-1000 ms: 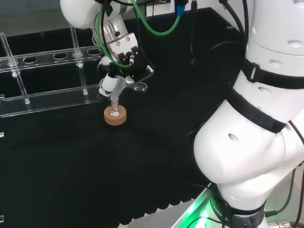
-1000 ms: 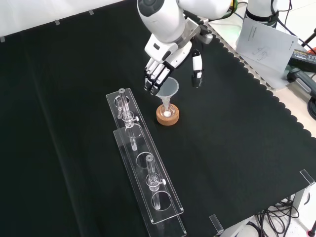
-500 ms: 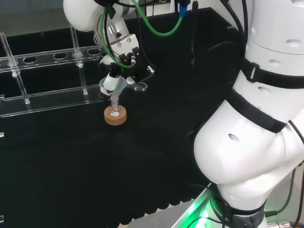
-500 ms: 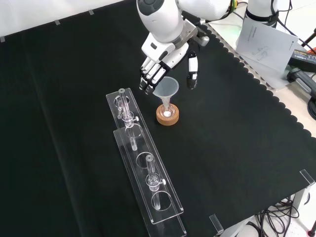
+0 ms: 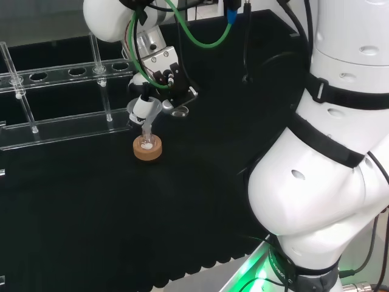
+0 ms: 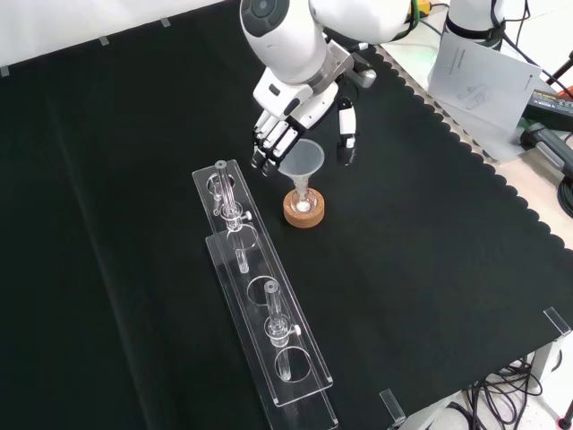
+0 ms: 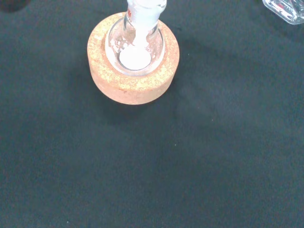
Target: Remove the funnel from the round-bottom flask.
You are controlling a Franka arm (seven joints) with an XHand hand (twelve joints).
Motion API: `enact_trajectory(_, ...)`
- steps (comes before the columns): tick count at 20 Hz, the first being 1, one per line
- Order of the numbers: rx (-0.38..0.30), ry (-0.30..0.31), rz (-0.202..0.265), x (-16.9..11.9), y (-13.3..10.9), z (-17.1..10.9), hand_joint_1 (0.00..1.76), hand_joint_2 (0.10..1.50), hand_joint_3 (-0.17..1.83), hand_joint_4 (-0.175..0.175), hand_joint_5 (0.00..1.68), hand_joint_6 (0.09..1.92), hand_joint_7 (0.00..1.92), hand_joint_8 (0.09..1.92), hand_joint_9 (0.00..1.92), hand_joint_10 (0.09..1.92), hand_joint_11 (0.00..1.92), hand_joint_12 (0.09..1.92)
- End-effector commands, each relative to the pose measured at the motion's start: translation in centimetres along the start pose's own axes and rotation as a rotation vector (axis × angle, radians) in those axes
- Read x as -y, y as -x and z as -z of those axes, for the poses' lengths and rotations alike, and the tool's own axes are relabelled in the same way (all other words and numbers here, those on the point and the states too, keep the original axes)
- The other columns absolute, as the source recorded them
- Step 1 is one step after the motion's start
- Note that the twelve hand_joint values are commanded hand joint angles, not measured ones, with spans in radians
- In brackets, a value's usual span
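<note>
- From my seat, the hand (image 6: 300,112) sits in the upper middle of the front view, fingers (image 6: 266,145) hanging down on the left of the funnel (image 6: 302,161) and the thumb (image 6: 346,136) on its right. It looks spread and relaxed, straddling the funnel rim; I can't tell whether anything touches the rim.
- The funnel is still standing upright in the flask (image 6: 303,204), which sits in the cork ring (image 6: 304,211) just right of the clear rack (image 6: 260,305) in the front view.
- In the head view the same stack is left of centre: cork ring (image 5: 148,149) on the cloth (image 5: 182,213), funnel (image 5: 144,112) above it with the hand (image 5: 159,76) right over it, and the rack (image 5: 61,103) off to the upper left.
- Wrist cam looks down at a slant on the cork ring (image 7: 133,85), with the flask (image 7: 135,45) nested in it and something white at the bottom of the glass.
- Labels: there's a tiny red mark on the flask neck in the wrist view, too small for me to read. The paper sheet (image 6: 479,76) at the upper right of the front view has a drawing and some print, also unreadable.
</note>
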State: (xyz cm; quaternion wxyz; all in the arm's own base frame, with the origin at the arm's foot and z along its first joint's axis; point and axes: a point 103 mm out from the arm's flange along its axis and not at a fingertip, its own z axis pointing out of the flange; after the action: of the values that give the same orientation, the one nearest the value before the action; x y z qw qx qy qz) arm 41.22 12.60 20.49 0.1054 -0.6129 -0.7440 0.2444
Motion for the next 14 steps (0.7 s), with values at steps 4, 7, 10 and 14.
enact_trajectory(4, -0.001, -0.015, 0.002, -0.86, 0.12, -1.19, 0.56, 0.73, 0.12, -0.043, 0.03, 0.09, 0.00, 0.20, 0.07, 0.85, 0.23, 1.47)
enact_trajectory(7, -0.004, -0.017, 0.001, -0.94, 0.11, -1.28, 0.57, 0.74, 0.12, -0.043, 0.04, 0.09, 0.00, 0.25, 0.10, 0.85, 0.23, 1.47)
enact_trajectory(10, -0.007, -0.013, 0.002, -1.03, 0.20, -1.42, 0.58, 0.75, 0.12, -0.043, 0.05, 0.09, 0.00, 0.31, 0.12, 0.84, 0.24, 1.46)
enact_trajectory(14, 0.014, 0.006, -0.003, -1.17, 0.27, -1.54, 0.60, 0.77, 0.14, -0.048, 0.08, 0.09, 0.02, 0.50, 0.26, 0.78, 0.27, 1.44)
